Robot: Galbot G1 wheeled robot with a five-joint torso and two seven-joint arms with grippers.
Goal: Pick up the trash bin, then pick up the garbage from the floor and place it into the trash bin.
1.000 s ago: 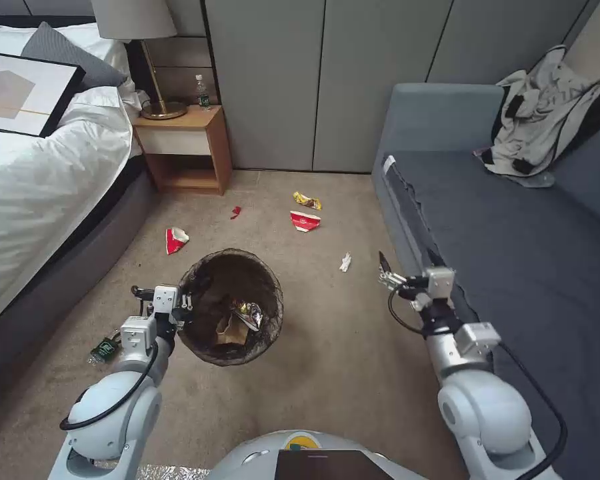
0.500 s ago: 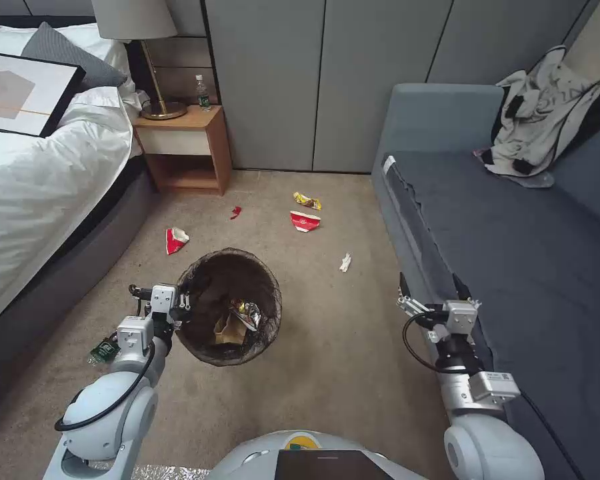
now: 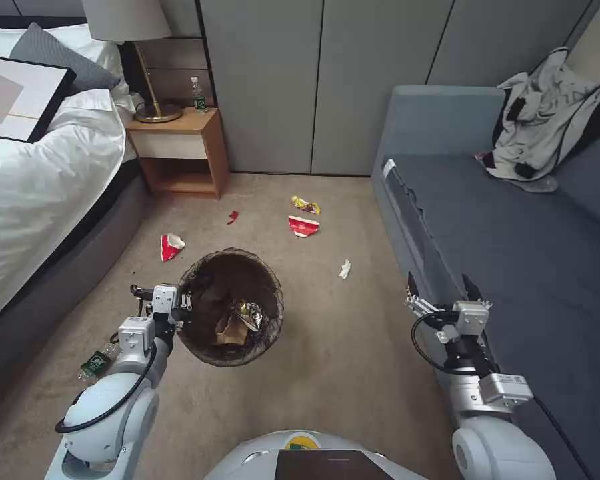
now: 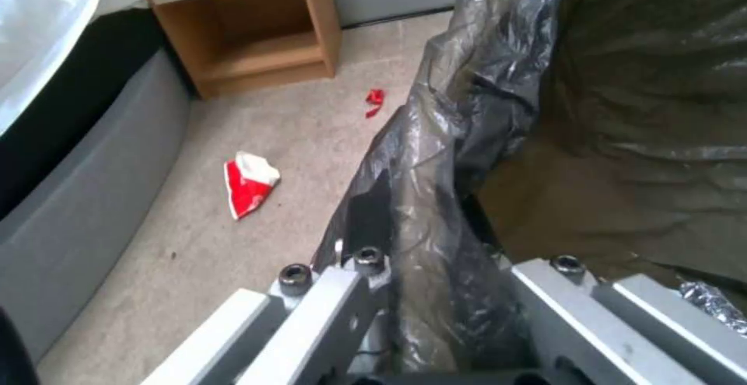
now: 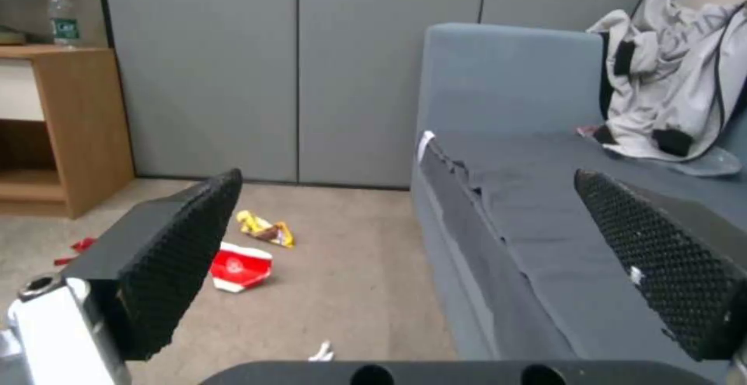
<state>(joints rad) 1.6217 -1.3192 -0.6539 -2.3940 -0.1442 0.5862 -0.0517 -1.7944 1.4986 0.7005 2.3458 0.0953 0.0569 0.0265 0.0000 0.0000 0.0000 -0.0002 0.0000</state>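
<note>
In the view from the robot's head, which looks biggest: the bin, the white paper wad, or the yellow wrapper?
1. Bin, by far, though it is nearest the camera.
2. Yellow wrapper.
3. White paper wad, nearly alike.

Silver-white arms, black cables, black dimpled pincer pads [image 5: 187,262]

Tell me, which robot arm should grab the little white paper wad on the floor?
Probably the right. The right gripper hangs open and empty near the white paper wad; the left gripper is clamped on the bag-lined round trash bin.
</note>
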